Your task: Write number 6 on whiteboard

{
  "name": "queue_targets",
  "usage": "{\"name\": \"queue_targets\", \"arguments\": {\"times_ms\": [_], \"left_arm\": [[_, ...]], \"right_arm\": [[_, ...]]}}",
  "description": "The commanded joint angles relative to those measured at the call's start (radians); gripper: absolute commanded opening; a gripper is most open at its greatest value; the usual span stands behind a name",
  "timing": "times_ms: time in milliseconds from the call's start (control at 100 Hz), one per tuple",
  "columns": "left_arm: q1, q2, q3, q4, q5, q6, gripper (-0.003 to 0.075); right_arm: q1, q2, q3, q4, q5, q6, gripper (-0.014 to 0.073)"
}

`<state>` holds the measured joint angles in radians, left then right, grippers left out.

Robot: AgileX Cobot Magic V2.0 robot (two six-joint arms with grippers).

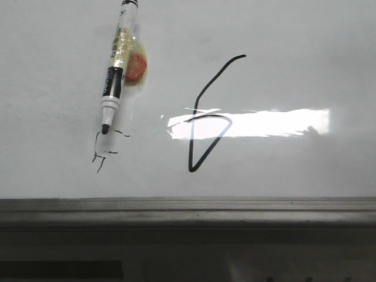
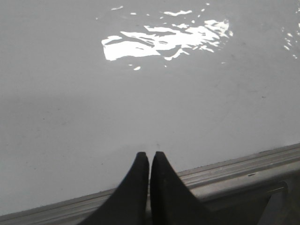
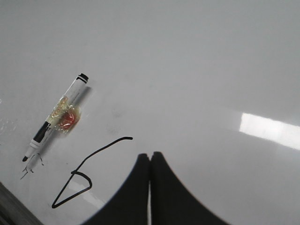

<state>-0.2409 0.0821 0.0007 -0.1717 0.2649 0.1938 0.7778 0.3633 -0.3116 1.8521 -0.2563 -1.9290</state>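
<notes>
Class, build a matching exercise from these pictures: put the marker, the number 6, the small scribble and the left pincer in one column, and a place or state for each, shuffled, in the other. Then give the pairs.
1 marker
2 number 6
3 small scribble
4 left pincer

A shut, holding nothing
B crosses the light glare
C thin lines at the pen tip
D lies uncapped, with tape on its barrel

Pairs: 1-D, 2-B, 3-C, 4-A

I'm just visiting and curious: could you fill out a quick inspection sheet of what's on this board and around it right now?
Surface: whiteboard, glossy, with a bright glare.
Job's things: number 6 drawn in bold black; marker lying uncapped left of it, tip on a faint scribble.
Clutter: reddish lump taped to the marker.
Grippers: left gripper and right gripper both shut, holding nothing.
Cables: nothing seen.
Surroundings: grey metal rim along the board's lower edge.
</notes>
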Motion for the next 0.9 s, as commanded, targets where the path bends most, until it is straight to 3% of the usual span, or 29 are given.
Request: {"name": "queue_targets", "arguments": {"times_ms": [0,310,530,810,860,890], "left_arm": [[0.003,0.010,0.023,-0.004,-0.067,-0.013,-0.0020],[0.003,0.010,0.023,-0.004,-0.067,-0.013,-0.0020],[0.003,0.010,0.023,-0.005,-0.067,-0.013,-0.0020],[0.003,0.010,0.023,-0.005,-0.067,-0.013,-0.0020],[0.003,0.010,0.023,-0.007,-0.067,-0.013,-0.0020],[0.003,0.010,0.023,-0.007,-0.067,-0.013,-0.0020]], "right_arm": [[-0.004,0.004,-0.026,0.008,0.028,-0.008,-0.0065],[-0.041,0.004,0.051,0.008,-0.100,-0.008,-0.0065],[-0.168,0.004,0.086,-0.002,0.072,-0.026,-0.0065],[-0.187,0.004,0.086,-0.007,0.062,-0.003,-0.0065],[-0.187,0.004,0.087,-0.088,0.044,0.073,-0.0065],[-0.187,0.004,0.091,-0.230,0.027,0.193,-0.0065]]}}
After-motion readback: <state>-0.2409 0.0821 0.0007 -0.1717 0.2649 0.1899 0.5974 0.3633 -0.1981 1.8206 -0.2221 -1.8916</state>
